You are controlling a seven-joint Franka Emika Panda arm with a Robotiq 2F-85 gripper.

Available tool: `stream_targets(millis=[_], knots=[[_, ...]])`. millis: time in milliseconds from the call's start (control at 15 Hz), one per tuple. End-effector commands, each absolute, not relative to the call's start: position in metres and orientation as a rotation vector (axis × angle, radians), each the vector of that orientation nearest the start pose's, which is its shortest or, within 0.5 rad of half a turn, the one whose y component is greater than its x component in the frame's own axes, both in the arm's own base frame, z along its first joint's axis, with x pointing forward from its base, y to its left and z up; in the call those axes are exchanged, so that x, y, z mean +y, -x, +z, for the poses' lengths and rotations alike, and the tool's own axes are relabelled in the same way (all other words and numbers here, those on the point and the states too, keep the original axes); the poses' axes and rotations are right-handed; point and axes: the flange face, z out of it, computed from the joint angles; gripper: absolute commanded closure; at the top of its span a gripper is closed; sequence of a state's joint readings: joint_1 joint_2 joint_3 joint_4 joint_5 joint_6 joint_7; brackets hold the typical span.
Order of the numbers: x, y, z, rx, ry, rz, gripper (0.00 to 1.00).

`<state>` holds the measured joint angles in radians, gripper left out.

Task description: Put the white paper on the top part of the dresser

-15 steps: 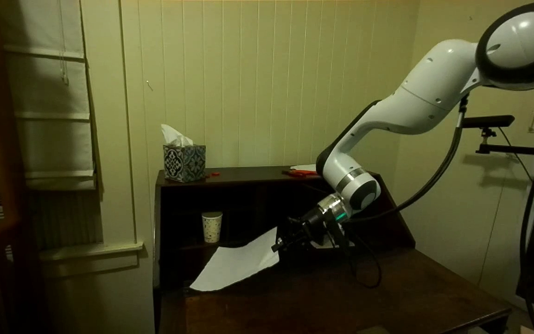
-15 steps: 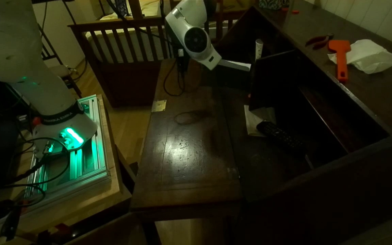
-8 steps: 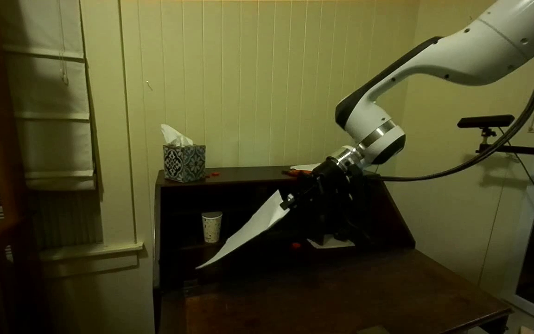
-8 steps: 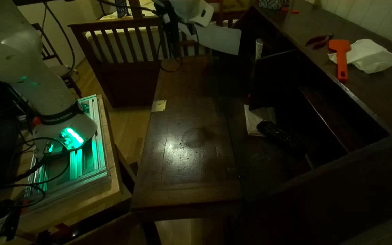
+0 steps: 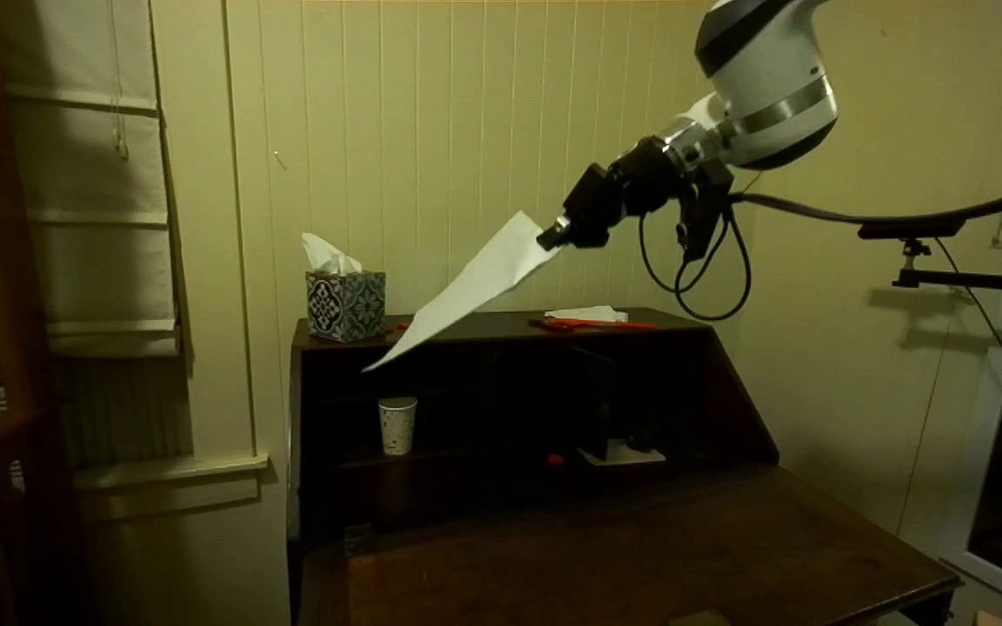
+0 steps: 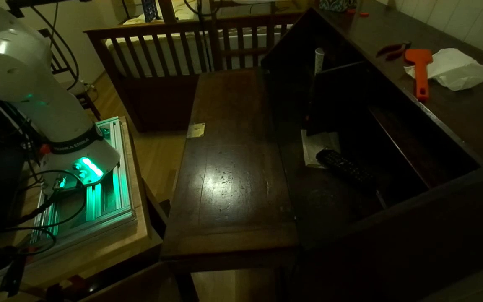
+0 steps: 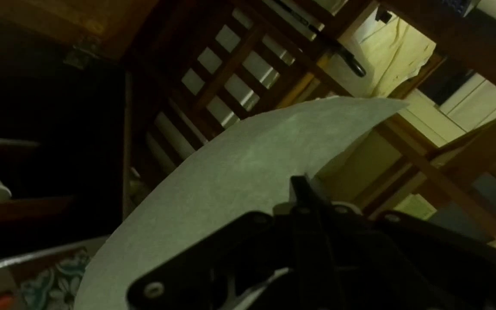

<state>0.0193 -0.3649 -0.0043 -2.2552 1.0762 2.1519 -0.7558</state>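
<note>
The white paper [image 5: 470,285] hangs in the air in an exterior view, sloping down and left from my gripper [image 5: 552,236]. My gripper is shut on the paper's upper right edge. In the wrist view the paper [image 7: 230,172] curves out from the closed fingertips [image 7: 308,183]. The paper's low corner appears in front of the dresser's [image 5: 484,329] top edge, just below the tissue box; its depth is hard to tell. The dresser's top [image 6: 392,31] also shows in an exterior view, where the gripper and paper are out of view.
The top holds a patterned tissue box [image 5: 346,304], an orange tool [image 6: 421,75], pliers [image 6: 393,50] and a crumpled white sheet [image 6: 459,69]. A speckled cup [image 5: 397,426] stands in a cubby. A remote [image 6: 344,165] lies below, over a pale sheet [image 6: 312,147].
My gripper has risen from near the lower surface to above the dresser top's level, carrying the paper up with it. The gripper has left the view that looks along the desk.
</note>
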Motion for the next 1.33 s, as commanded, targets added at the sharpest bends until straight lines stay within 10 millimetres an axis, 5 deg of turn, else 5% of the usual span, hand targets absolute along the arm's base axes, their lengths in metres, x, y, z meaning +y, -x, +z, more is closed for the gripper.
stream_targets(millis=[0,200,467,933,1267], knots=[[0.024,-0.461,0.629,-0.255,2.120,-0.870,1.00],[-0.017,-0.467,0.650,-0.091,2.006,-0.970,1.00],[-0.066,-0.483,0.631,0.161,1.872,-1.046,1.00],[-0.070,-0.486,0.619,0.187,1.840,-1.030,0.99],[-0.129,-0.526,0.586,0.435,1.815,-1.208,1.00]])
